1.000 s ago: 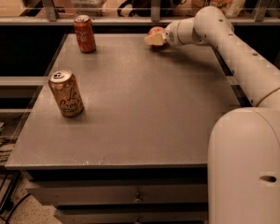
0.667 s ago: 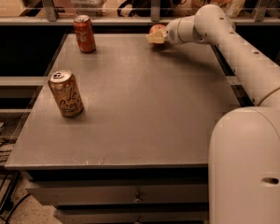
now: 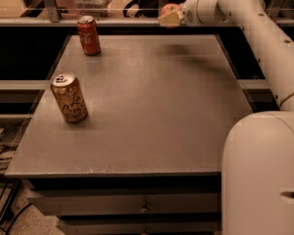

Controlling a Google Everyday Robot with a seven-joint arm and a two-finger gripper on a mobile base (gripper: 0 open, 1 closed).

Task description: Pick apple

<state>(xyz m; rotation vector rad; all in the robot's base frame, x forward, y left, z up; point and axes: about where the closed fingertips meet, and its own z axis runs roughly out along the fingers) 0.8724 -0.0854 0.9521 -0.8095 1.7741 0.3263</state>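
The claw has climbed. A second ago it sat lower in the frame, down near the far edge of the surface. Now it hangs at the top of the frame, right of centre, level with the rail behind the surface. The apple has gone up with it. It shows as a small reddish round shape with a paler patch, tucked against the claw's cream-coloured fingers and peeking out just above them.

A soft shadow lies on the surface below, apart from the claw. That fits a claw and apple that are up in the air, not resting on anything.

Nothing else is under the apple, so the claw looks clamped on it, with the fingers closed around its lower part. Exactly where they touch it is hard to make out.

For the task this means the grasp looks made and the lift is under way. The pick seems nearly complete, provided the grip holds.

The arm reaches in from the right side of the frame. The red soda can at upper left and the orange can at middle left stand upright where they stood before, well apart from the claw.
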